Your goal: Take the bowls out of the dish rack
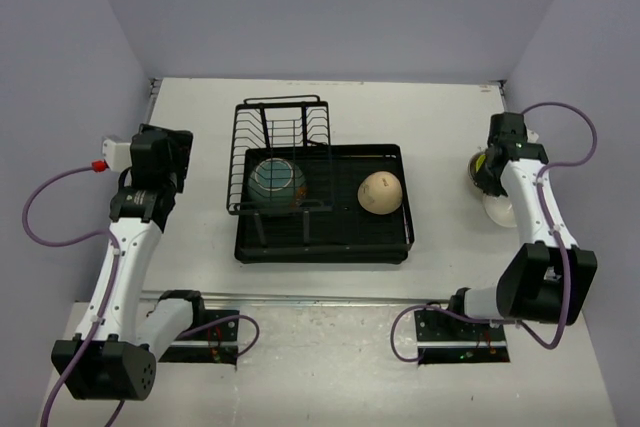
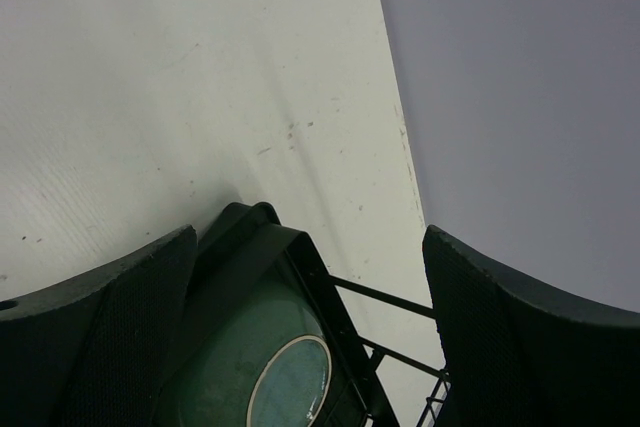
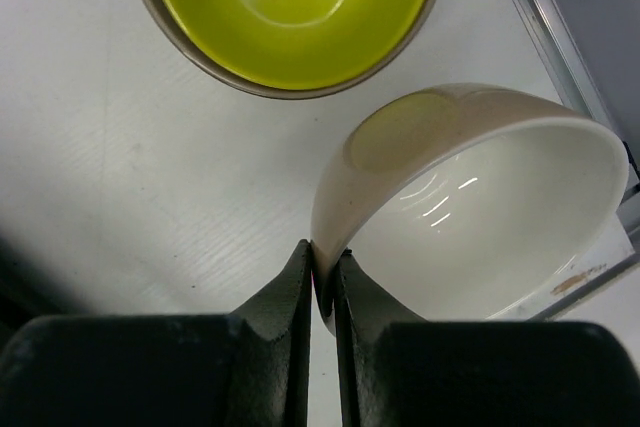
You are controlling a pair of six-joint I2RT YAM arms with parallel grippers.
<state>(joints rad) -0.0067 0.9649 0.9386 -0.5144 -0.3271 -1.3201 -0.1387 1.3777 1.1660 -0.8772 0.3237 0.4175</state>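
Note:
The black dish rack [image 1: 325, 245] sits mid-table with its wire holder [image 1: 283, 137] at the left. A teal bowl [image 1: 277, 182] lies upside down under the holder, and a beige bowl [image 1: 380, 192] lies upside down in the tray. My left gripper [image 1: 172, 169] is open and empty, left of the rack. In the left wrist view the teal bowl [image 2: 270, 367] shows beyond the spread fingers [image 2: 120, 327]. My right gripper [image 3: 322, 257] is shut on the rim of a smooth cream bowl [image 3: 470, 207], tilted just above the table at the far right. A yellow-green bowl [image 3: 290, 7] stands beside it.
In the top view the yellow-green bowl [image 1: 478, 167] and the cream bowl [image 1: 497, 210] sit near the table's right edge. A metal edge strip [image 3: 560, 57] runs close to the cream bowl. Purple walls enclose the table on three sides.

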